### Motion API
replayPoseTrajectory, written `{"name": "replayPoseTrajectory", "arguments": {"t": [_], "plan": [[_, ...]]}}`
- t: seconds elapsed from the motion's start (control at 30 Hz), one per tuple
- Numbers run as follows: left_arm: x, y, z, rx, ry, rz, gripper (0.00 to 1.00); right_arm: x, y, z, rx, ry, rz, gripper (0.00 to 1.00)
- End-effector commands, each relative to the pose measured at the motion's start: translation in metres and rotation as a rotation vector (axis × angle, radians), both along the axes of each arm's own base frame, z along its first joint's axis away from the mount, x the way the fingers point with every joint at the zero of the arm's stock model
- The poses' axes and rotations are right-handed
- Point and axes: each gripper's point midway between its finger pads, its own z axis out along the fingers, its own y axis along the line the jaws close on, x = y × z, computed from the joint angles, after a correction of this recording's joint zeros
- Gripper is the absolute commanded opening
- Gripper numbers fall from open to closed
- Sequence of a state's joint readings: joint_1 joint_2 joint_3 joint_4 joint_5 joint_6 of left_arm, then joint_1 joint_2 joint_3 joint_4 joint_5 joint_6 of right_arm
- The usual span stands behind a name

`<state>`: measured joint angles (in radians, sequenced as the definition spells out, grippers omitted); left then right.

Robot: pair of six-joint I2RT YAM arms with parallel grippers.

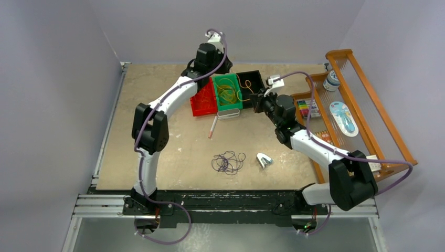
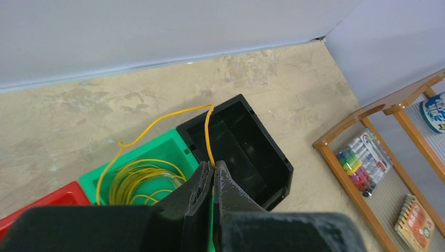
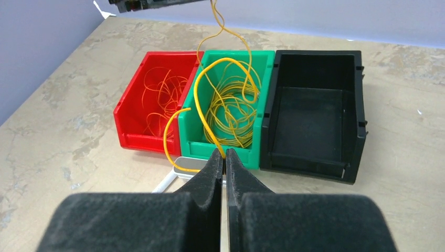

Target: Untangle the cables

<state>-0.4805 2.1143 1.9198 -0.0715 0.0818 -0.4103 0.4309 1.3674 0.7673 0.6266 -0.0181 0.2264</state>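
A: Yellow cable (image 3: 231,105): coiled inside the green bin (image 3: 236,54); one strand rises above it and another loops over its front wall.
B: Jaws?
A: Left gripper (image 2: 212,167) pinches the rising strand. Right gripper (image 3: 224,156) is closed on a strand at the bin's front.
B: Surroundings?
A: Red-orange cable (image 3: 160,100) lies in the red bin (image 3: 128,113), touching the green bin's left side. The black bin (image 3: 315,113) touches its right side. The dark purple cable (image 1: 229,162) lies on the table (image 1: 166,77), well apart.

No legible txt anywhere; print on marker pack (image 2: 362,163) & tub (image 2: 434,111) too blurry.
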Motion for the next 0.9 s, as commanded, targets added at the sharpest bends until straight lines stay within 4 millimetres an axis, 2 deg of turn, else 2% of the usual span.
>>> {"name": "replayPoseTrajectory", "arguments": {"t": [0.0,0.13,0.3,0.63,0.8,0.87], "plan": [[-0.003,-0.029,0.032,-0.111,-0.049,-0.076,0.00,-0.002,-0.016,0.031,0.056,-0.085,-0.078,0.00],[0.000,-0.041,0.019,-0.144,-0.027,-0.107,0.00,-0.003,-0.022,0.031,0.042,-0.090,-0.104,0.00],[0.001,-0.042,-0.005,-0.124,0.012,-0.113,0.00,-0.004,-0.021,0.029,0.033,-0.086,-0.091,0.00],[-0.019,-0.004,-0.044,-0.067,0.072,-0.015,0.00,-0.001,-0.017,0.031,0.023,-0.090,-0.077,0.00],[-0.028,0.001,-0.066,-0.076,0.114,-0.009,0.00,0.002,-0.009,0.033,0.024,-0.085,-0.044,0.00],[-0.031,0.003,-0.068,-0.075,0.116,-0.001,0.00,0.003,-0.006,0.035,0.026,-0.085,-0.033,0.00]]}}
